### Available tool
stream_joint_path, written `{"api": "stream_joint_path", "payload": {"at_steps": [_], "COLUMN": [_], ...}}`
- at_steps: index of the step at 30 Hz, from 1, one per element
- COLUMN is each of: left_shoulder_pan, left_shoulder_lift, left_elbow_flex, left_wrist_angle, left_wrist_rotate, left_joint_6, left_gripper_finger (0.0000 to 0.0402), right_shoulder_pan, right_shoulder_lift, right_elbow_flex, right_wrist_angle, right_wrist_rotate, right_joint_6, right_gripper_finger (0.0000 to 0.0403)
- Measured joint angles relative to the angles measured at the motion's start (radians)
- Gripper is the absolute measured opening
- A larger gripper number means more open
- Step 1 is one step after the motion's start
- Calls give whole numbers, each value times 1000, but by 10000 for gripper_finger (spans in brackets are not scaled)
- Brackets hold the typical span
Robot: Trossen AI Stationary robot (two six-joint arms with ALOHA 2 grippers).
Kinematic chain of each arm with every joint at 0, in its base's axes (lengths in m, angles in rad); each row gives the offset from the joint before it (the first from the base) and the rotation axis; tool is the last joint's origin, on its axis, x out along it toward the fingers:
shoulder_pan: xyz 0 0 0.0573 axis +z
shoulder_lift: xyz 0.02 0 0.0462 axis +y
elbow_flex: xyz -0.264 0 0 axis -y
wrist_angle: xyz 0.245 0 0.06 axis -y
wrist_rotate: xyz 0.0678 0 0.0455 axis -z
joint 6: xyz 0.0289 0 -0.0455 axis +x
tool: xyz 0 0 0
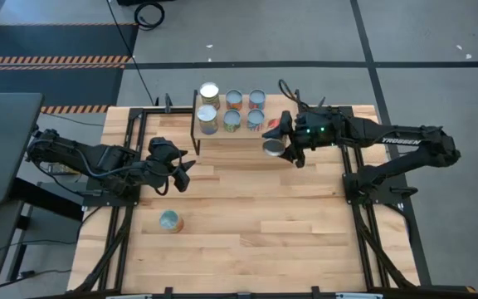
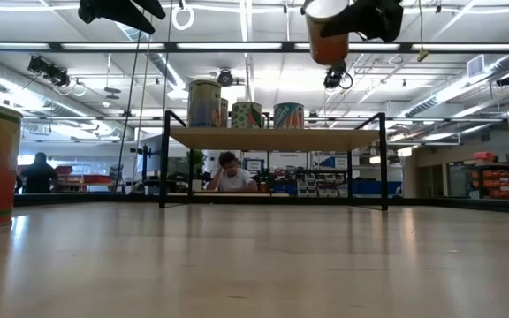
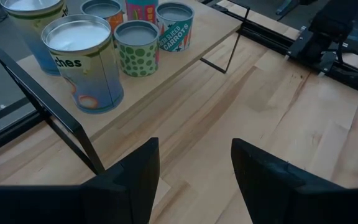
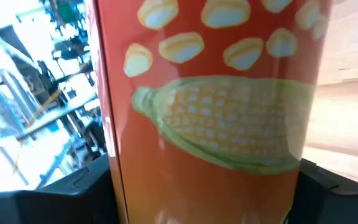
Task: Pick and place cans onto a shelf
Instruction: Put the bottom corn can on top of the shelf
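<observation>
1. Right end effector (image 1: 282, 143) is clamped on the corn can (image 1: 272, 148), held aloft just off the shelf's (image 1: 243, 135) right end.
2. Can tipped, long axis slanted, lid leaning away from the shelf.
3. Orange label shows a corn cob (image 4: 229, 124).
4. Left end effector (image 1: 182, 170) hangs with fingers spread; shelf cans ahead, one reading "SLICED CARROTS" (image 3: 175, 28).
</observation>
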Motion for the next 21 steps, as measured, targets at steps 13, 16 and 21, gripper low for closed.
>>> {"api": "stream_joint_path", "payload": {"at_steps": [13, 16, 21], "left_shoulder_pan": [0, 0, 0], "left_shoulder_lift": [0, 0, 0], "left_elbow_flex": [0, 0, 0], "left_wrist_angle": [0, 0, 0], "left_wrist_rotate": [0, 0, 0], "left_joint_6": [0, 0, 0], "left_gripper_finger": [204, 204, 204], "right_shoulder_pan": [-117, -132, -156], "right_shoulder_lift": [0, 1, -2], "right_elbow_flex": [0, 0, 0], "right_wrist_angle": [119, 132, 186], "right_wrist_rotate": [-45, -43, -75], "right_joint_6": [82, 104, 106], "right_gripper_finger": [308, 308, 308]}}
